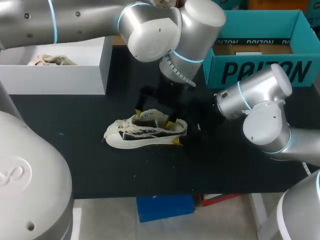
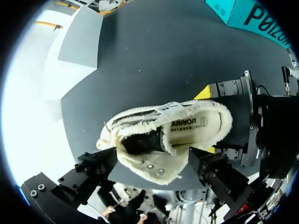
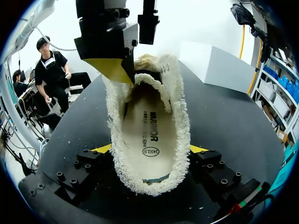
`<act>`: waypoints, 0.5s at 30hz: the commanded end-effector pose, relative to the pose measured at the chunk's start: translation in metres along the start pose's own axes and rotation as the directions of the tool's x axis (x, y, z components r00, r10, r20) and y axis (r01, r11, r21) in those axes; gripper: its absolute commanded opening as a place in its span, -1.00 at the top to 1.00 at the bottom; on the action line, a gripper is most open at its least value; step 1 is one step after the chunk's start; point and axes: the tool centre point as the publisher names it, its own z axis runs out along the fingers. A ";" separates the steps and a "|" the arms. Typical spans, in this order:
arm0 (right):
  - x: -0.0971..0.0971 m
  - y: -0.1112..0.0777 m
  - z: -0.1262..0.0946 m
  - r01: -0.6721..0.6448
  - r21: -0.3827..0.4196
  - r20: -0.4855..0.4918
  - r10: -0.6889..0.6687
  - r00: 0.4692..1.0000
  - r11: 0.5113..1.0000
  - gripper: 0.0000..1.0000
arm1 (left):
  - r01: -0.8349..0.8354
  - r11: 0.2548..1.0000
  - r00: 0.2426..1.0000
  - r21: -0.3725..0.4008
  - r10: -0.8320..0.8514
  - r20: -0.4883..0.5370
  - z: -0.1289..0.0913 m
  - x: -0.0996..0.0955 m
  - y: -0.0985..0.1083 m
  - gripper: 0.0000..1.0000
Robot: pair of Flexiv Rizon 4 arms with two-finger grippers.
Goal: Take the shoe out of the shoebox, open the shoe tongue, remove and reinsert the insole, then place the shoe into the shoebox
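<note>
From the head view I saw the shoe (image 1: 145,132) lying on its sole in the middle of the black table (image 1: 75,150), toe toward my left. It was cream with dark side panels and a fleecy collar. It lay well apart from the teal shoebox (image 1: 260,70) at the far right and the white box (image 1: 55,75) at the far left. My left gripper (image 1: 145,111) hung over the shoe's opening, and my right gripper (image 1: 173,132) stood at the heel. The left wrist view looked down into the shoe, with the eyelet flap just under that gripper; it was open and gripped nothing. Across the shoe, my right gripper's yellow tips pressed on both sides of the heel. The right wrist view showed the same pinch up close. It also showed the pale insole (image 3: 149,135) lying flat inside from the heel forward, where the left wrist view caught only its heel part.
</note>
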 end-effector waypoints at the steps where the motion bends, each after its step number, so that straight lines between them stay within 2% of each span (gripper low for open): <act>1: -0.001 -0.001 0.003 -0.001 0.001 0.001 0.001 1.000 1.000 1.00 | 0.019 1.000 0.997 0.016 -0.020 0.069 0.007 0.005 -0.003 -1.00; 7: -0.001 -0.001 0.003 -0.001 0.001 0.001 0.001 1.000 1.000 1.00 | 0.058 0.997 0.992 0.051 -0.063 0.106 0.018 0.003 -0.007 -1.00; 15: -0.001 -0.001 0.003 -0.001 0.001 0.001 0.001 1.000 1.000 1.00 | 0.078 0.996 0.990 0.040 -0.082 0.112 0.025 -0.002 -0.008 -1.00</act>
